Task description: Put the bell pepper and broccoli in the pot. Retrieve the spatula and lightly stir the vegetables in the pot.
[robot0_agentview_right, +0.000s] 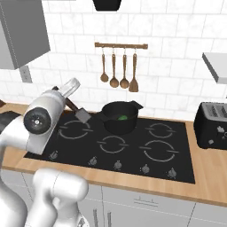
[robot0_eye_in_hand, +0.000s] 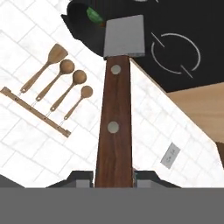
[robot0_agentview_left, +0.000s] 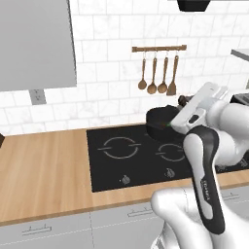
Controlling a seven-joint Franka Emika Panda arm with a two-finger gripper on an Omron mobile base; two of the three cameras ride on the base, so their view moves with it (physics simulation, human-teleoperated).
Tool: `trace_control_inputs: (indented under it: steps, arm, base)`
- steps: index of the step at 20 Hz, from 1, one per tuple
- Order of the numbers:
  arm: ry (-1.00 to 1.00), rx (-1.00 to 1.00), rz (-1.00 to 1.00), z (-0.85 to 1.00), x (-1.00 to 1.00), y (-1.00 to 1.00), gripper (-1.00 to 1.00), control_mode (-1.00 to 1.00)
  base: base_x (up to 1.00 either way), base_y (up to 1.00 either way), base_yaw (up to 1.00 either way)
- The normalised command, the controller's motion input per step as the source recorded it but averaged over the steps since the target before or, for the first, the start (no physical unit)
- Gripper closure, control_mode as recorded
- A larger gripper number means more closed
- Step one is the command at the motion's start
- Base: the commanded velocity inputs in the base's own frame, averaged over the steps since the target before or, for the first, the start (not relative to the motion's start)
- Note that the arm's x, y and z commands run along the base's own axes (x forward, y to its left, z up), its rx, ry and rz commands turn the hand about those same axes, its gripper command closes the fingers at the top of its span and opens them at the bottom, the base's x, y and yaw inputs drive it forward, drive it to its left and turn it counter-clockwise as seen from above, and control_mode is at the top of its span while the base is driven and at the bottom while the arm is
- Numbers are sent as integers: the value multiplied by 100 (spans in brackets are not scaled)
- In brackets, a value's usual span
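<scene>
The hand (robot0_eye_in_hand: 113,178) is closed on the dark brown wooden handle of the short spatula with the flat grey rectangular blade (robot0_eye_in_hand: 117,100); in the hand view the handle runs up from between the two fingertips and the blade ends just at the rim of the squat round black cooking pot (robot0_eye_in_hand: 83,26). In the right base view the spatula (robot0_agentview_right: 80,111) hangs in the air above the black glass cooktop (robot0_agentview_right: 133,146), blade down, to the left of the pot (robot0_agentview_right: 119,117) and apart from it.

The pot stands on a rear burner of the cooktop, which is set into the wooden tabletop (robot0_agentview_left: 44,170). Inside it lies the small bright green lumpy broccoli piece (robot0_agentview_right: 123,117), also seen at the pot's edge in the hand view (robot0_eye_in_hand: 94,15). The red-orange bell pepper cannot be made out; it may lie deeper in the pot, hidden by the wall.

As a judgement: the loading of vegetables looks done, at least for the broccoli, and the spatula is retrieved. What is left is to carry the blade over the rim, lower it among the vegetables and stir lightly.

The all-wooden spoons and turner (robot0_agentview_right: 119,71) hang on their wall rail, untouched.
</scene>
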Motion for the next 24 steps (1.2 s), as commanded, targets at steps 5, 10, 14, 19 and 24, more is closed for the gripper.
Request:
trace_control_inputs:
  steps: [5,10,14,19,24]
  arm:
    - [-5,22,-3,0,44,-66,100,-100]
    - [-4,3,-3,-5,51,-20,100,-100]
    - [2,5,-16,-20,54,-1,100,-100]
    - [5,6,-7,-4,50,-22,100,-100]
    - [0,12,0,-3,41,-36,100,-100]
  base:
    - [0,0,0]
    - [0,0,0]
    - [0,0,0]
    - [0,0,0]
    - [0,0,0]
